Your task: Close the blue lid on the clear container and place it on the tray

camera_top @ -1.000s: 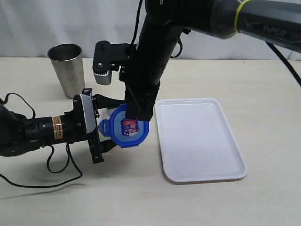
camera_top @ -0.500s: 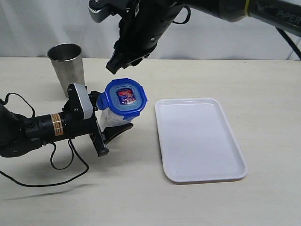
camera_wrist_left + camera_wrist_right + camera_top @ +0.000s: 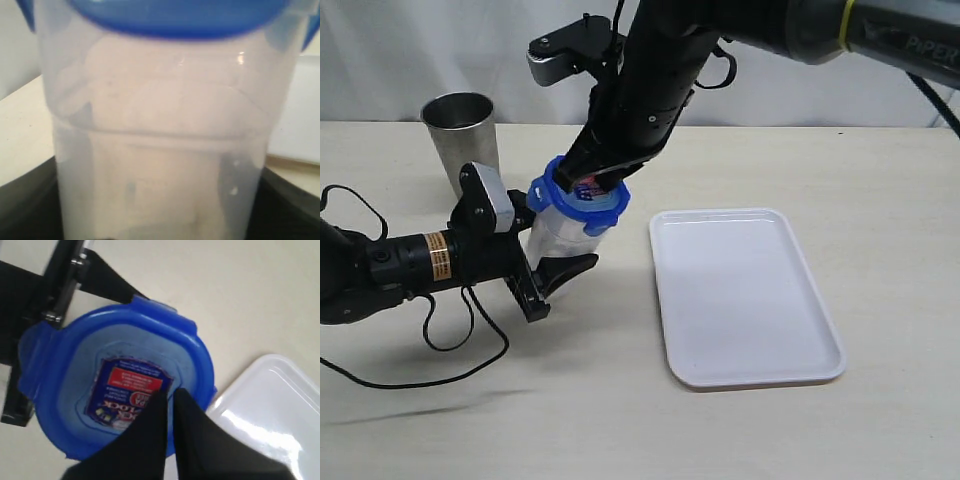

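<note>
One tilted container point(image 3: 563, 232), clamped in the left claw point(image 3: 548, 246) near the tray point(image 3: 740, 300), wears the lid point(image 3: 65, 375), where the closed right claw point(image 3: 169, 396) presses; pushing squarely along the container's axis should seat it.

The clear container point(image 3: 556, 240) sits tilted, its top leaning toward the tray point(image 3: 745, 300), a tall translucent tumbler clamped across its body by the left hand point(image 3: 558, 236). The blue lid point(image 3: 568, 205) is on its rim, bright blue and roundish, red-and-blue sticker facing up, flaps flaring out at the edges. Whether they're snapped down, I can't tell. The right hand point(image 3: 592, 186), fingertips pinched together, presses on the sticker. The tray lies flat on the bench just beside them, white, rectangular, low-rimmed, nothing on it.
</note>
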